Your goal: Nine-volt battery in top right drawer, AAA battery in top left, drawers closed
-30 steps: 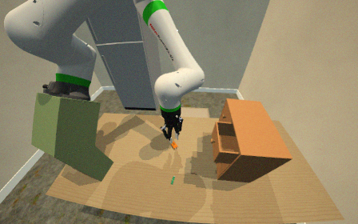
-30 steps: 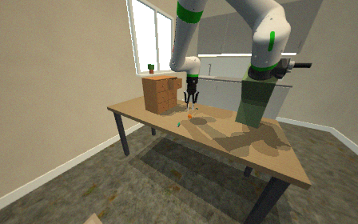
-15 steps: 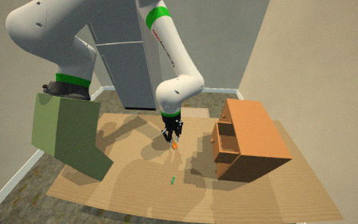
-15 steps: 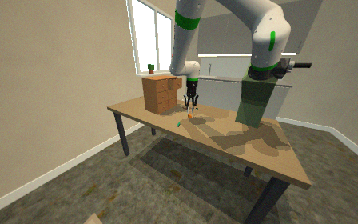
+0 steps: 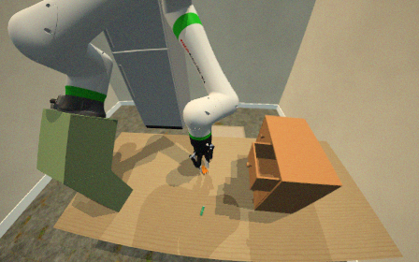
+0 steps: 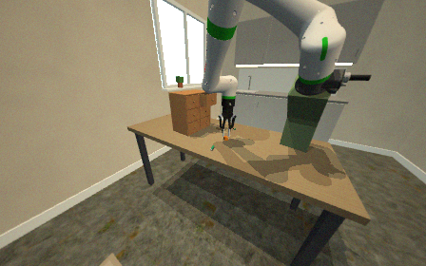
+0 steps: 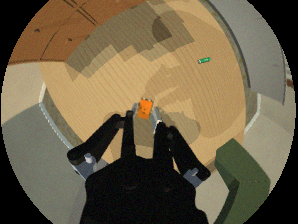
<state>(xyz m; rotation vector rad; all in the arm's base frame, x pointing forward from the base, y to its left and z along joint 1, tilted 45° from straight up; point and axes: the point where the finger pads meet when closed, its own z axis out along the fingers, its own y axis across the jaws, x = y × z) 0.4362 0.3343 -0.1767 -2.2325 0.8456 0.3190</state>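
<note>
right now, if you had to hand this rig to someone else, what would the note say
Gripper: partly open, holding nothing, tips either side of the orange nine-volt battery on the table.
AAA battery: green, lying on the table, apart from the gripper.
Chest: one top-row drawer pulled out, apparently the right one.
Done: drawer open.
Left: grasp the nine-volt and drop it in, AAA into the top left drawer, push every drawer in.
</note>
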